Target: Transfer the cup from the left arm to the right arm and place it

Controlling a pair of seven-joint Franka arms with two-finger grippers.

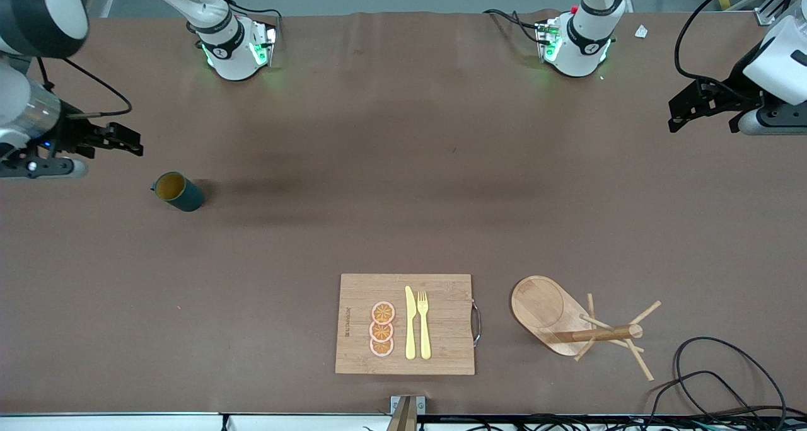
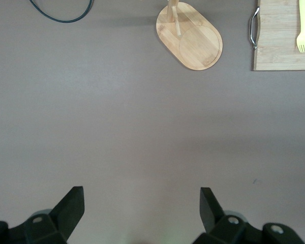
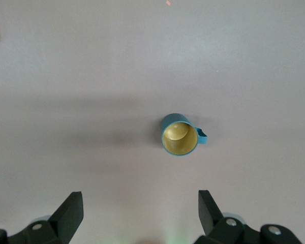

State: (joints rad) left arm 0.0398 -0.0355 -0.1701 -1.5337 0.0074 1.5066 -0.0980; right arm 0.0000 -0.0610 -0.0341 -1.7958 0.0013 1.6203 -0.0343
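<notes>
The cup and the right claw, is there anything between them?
No. In the right wrist view only bare brown table lies between the cup and the open right claw.

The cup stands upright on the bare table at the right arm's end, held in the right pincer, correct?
Not quite. The cup stands upright there, but nothing holds it: the right wrist view shows the right pincer open above the table, apart from the cup.

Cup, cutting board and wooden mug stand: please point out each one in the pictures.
cup [image 1: 178, 191], front view, teal side wall.
cutting board [image 1: 449, 317], front view, bare wood beside fork.
wooden mug stand [image 1: 537, 304], front view, oval base.
</notes>
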